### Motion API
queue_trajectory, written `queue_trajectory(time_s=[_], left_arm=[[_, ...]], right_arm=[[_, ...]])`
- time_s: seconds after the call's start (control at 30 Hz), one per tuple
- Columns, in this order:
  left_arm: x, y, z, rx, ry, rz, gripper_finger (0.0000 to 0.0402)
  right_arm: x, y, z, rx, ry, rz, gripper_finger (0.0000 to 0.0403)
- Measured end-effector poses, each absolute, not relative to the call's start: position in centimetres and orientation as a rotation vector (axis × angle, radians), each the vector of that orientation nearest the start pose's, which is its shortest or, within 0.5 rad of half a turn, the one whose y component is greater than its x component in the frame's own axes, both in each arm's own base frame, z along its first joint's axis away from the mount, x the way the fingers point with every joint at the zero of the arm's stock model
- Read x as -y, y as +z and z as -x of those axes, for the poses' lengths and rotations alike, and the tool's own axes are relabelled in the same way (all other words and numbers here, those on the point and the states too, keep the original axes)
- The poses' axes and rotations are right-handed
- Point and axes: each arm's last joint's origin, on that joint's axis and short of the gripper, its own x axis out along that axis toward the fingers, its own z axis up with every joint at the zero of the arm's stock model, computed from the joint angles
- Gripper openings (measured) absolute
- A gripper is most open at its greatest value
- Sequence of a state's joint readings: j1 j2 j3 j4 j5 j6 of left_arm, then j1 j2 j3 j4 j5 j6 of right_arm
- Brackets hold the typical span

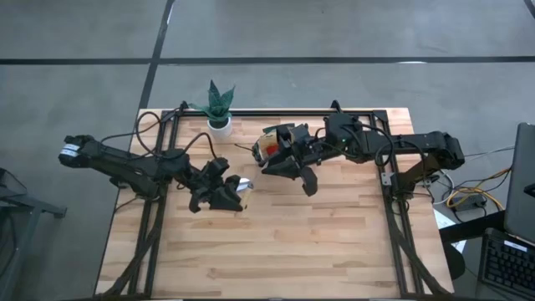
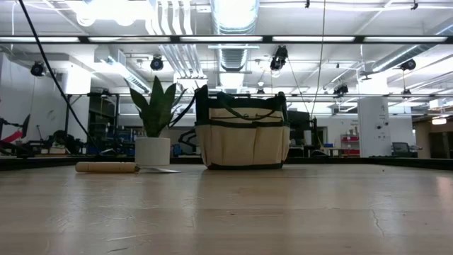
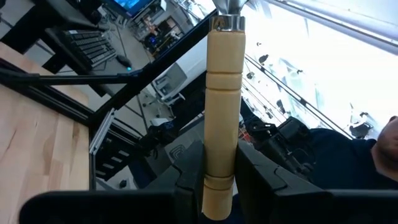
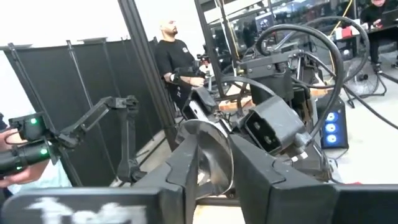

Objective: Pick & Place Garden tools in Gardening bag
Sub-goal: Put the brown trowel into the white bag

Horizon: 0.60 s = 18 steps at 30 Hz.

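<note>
While the gardening bag (image 2: 242, 134) stands at the table's far edge beside the potted plant (image 1: 218, 107), your left gripper (image 3: 219, 180) pinches a trowel's wooden handle (image 3: 222, 112) mid-table. Your right gripper (image 4: 214, 163), beside the bag, is closing on that trowel's silver blade (image 4: 211, 152). One trowel (image 2: 117, 167) lies by the pot. You have at least two placements left; shears not visible.

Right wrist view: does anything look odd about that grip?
Yes. The right gripper is closing on the silver blade of the left gripper's trowel, not the handle, which is out of sight. In the high view it hangs beside the gardening bag. The left gripper grips its trowel's wooden handle normally.
</note>
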<state>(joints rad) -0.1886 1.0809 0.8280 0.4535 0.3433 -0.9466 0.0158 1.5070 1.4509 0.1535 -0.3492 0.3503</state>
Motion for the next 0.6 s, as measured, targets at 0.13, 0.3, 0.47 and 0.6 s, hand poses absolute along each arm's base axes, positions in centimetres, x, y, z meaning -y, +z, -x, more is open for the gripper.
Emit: queue_trajectory(time_s=[0.13,0.3,0.47,0.6], left_arm=[[5.5,35.21,-23.49,-0.067,-0.59,0.905,0.0073],[5.51,35.25,-23.46,-0.064,-0.595,0.897,0.0081],[5.37,35.06,-23.58,-0.057,-0.532,0.909,0.0092],[5.18,34.42,-23.76,-0.1,-0.459,0.923,0.0111]], right_arm=[[-1.55,42.24,-34.54,0.032,0.382,-0.323,0.0043],[-1.6,42.35,-34.51,0.038,0.401,-0.325,0.0012],[-1.56,42.62,-34.38,0.032,0.396,-0.336,0.0008],[-1.54,43.04,-33.74,-0.014,0.382,-0.33,0.0007]])
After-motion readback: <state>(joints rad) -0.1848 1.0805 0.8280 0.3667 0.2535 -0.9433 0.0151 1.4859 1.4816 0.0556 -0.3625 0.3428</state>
